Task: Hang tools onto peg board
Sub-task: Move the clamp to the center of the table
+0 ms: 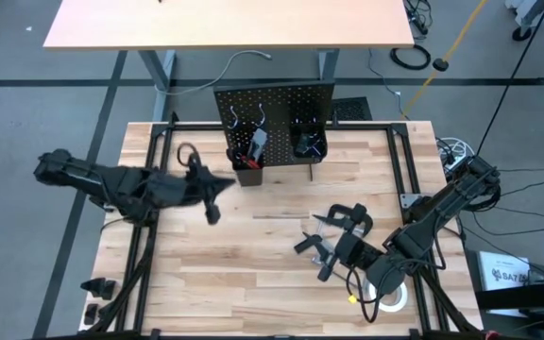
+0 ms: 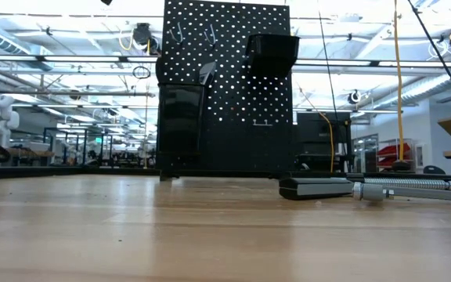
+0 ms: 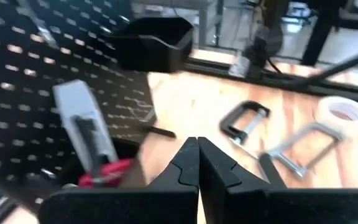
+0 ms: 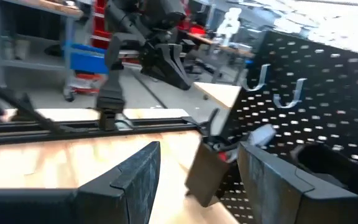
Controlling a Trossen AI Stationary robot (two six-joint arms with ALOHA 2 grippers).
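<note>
little readable text; white box (image 1: 504, 271) by the table's right edge has large print, only partly legible, starting "SA"

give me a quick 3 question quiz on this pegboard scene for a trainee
1. True or false: the left gripper is shut with nothing between its fingers.
2. Which of these lies on the table rather than sits in a bin of the peg board? A) the black C-clamp B) the red-handled tool C) the grey-handled tool
3. Fill in: the white tape roll lies flat on the ____, near the right arm's side.

Key
1. True: in the left wrist view the fingers meet and hold nothing.
2. A: the C-clamp lies on the wood beside the bar clamp.
3. Table.
</note>
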